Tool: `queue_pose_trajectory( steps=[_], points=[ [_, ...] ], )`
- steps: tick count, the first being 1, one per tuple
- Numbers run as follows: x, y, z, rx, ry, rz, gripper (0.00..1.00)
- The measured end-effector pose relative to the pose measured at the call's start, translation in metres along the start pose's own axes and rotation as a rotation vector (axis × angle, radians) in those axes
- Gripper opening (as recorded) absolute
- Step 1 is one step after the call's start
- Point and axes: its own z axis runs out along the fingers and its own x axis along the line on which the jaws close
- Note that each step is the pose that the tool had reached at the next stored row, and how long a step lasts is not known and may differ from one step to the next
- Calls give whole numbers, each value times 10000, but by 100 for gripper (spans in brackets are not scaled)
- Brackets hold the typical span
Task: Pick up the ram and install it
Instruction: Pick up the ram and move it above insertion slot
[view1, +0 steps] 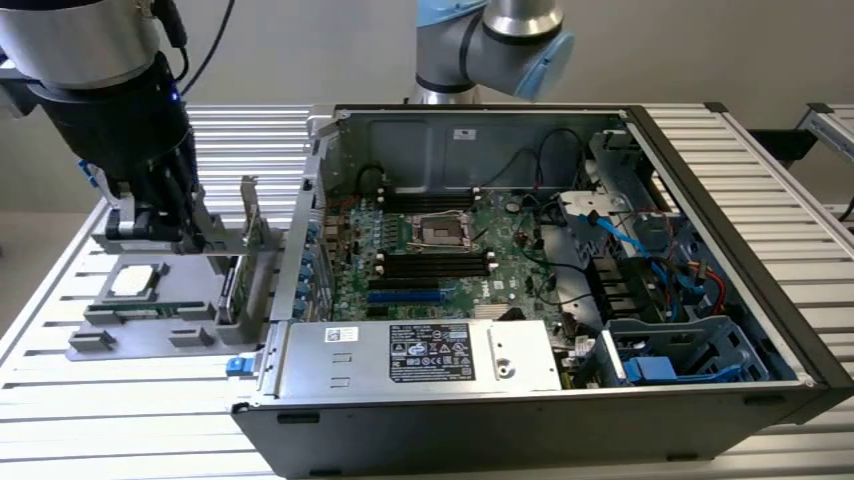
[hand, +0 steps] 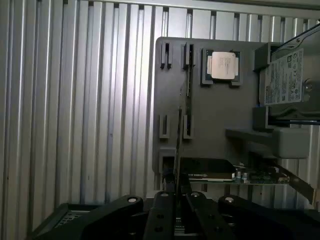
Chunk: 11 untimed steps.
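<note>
The ram (hand: 177, 145) shows edge-on in the wrist view as a thin dark stick running out from between my fingers over the grey parts holder (hand: 210, 115). My gripper (hand: 177, 197) is shut on it near its middle. In the exterior view the gripper (view1: 158, 225) hangs just above the holder (view1: 134, 325) at the exterior view's left, outside the open computer case (view1: 747, 250). Black memory slots (view1: 434, 262) lie beside the processor socket (view1: 441, 232) on the motherboard.
On the holder sit a square silver processor chip (view1: 136, 281) and an upright expansion card (view1: 247, 260) with a metal bracket. A hard drive (hand: 290, 75) sits in brackets at the holder's edge. The case's wall (view1: 314, 200) stands between holder and motherboard.
</note>
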Motion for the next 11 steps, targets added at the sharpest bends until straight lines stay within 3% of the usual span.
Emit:
queue_pose_trajectory(
  steps=[1,9,11],
  points=[
    [7,-140,-128,2,-58,-3,14],
    [23,-482,-439,7,-196,-12,14],
    [25,-573,-477,8,-212,-13,14]
  ],
)
